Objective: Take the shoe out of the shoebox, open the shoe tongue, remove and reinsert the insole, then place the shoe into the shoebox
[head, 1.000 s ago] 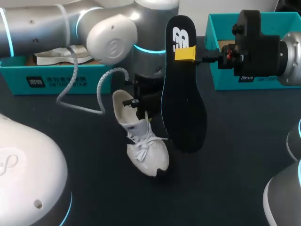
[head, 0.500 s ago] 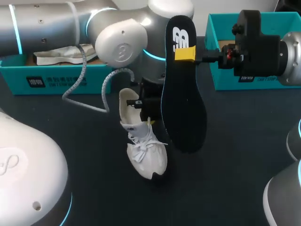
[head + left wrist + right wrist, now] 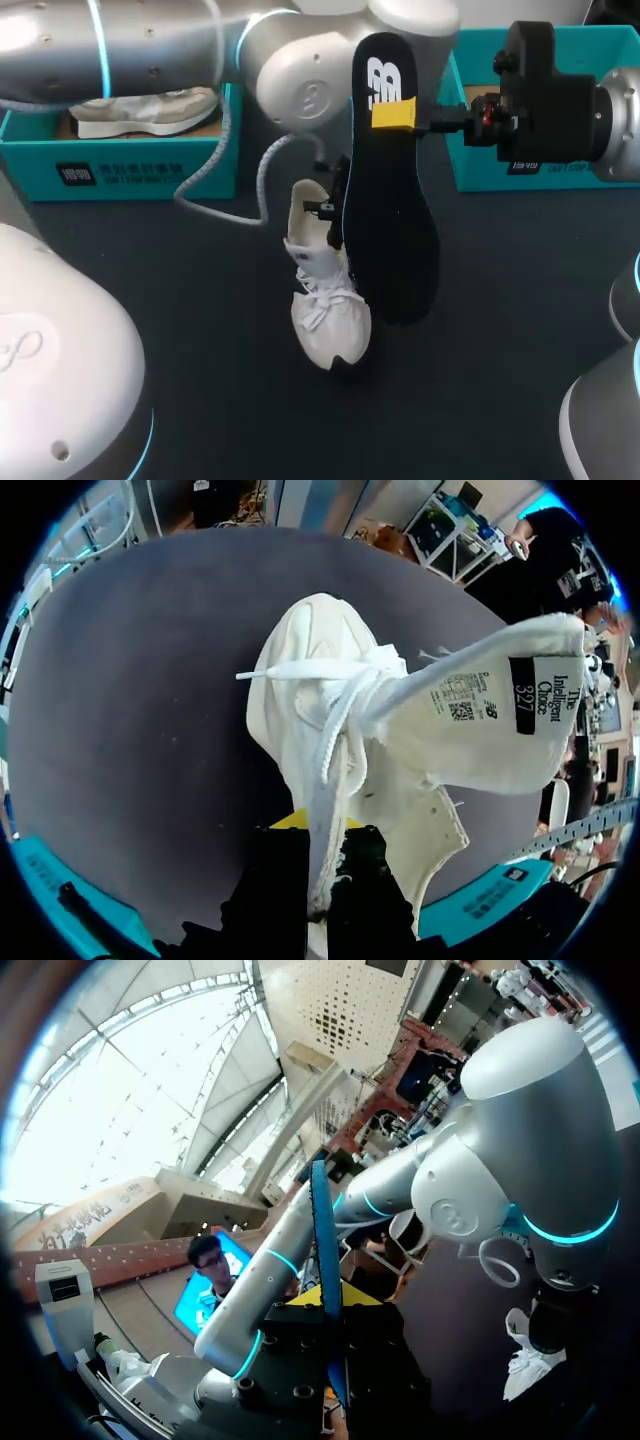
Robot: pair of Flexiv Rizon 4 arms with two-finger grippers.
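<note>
A white shoe sits at mid-table with its toe toward the front edge. My left gripper is shut on its collar. In the left wrist view the shoe stretches ahead of the left gripper, and its tongue is folded out to one side with the label showing. My right gripper is shut on the heel end of the black insole, which hangs upright right beside the shoe. In the right wrist view the insole shows edge-on between the fingers of the right gripper.
A teal shoebox at the back left holds a second pale shoe. Another teal shoebox stands at the back right, behind my right wrist. A grey cable loops down from the left arm near the shoe.
My left arm has carried the shoe to the right, up close to the hanging insole. The right arm and the insole have stayed where they were.
</note>
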